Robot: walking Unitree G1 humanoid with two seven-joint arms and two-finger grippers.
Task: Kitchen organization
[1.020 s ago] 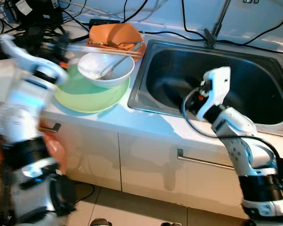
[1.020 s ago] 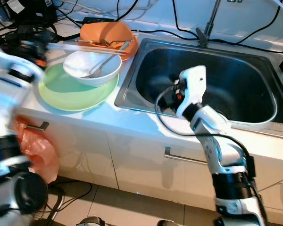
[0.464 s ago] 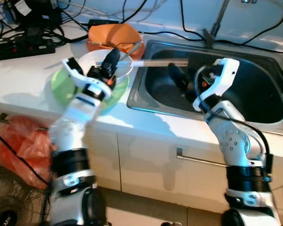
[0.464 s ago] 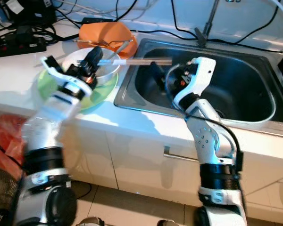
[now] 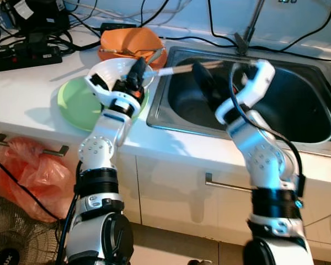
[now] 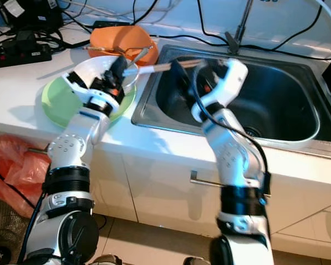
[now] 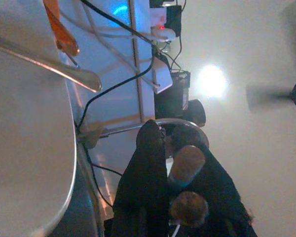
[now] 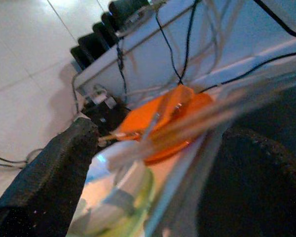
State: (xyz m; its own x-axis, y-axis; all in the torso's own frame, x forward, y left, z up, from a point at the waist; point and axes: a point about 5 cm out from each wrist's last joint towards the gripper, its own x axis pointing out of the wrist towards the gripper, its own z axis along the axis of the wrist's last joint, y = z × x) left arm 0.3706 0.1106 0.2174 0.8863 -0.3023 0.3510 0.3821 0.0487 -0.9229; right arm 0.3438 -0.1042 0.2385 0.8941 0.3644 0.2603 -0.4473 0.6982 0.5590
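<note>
While the left gripper (image 5: 138, 70) holds the chopsticks (image 5: 179, 68) clamped between closed fingers, they span from the white bowl (image 5: 111, 74) out over the sink (image 5: 298, 105). The right gripper (image 5: 205, 83), fingers spread, waits at their far end. Judged barely begun: green plate (image 5: 77, 102), bowl and orange dish (image 5: 129, 41) remain on the bench (image 5: 22, 88).

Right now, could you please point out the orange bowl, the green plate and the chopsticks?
orange bowl (image 5: 129, 40), left eye view, inner wall.
green plate (image 5: 77, 102), left eye view, bare surface left of the arm.
chopsticks (image 5: 179, 68), left eye view, middle of the sticks.
</note>
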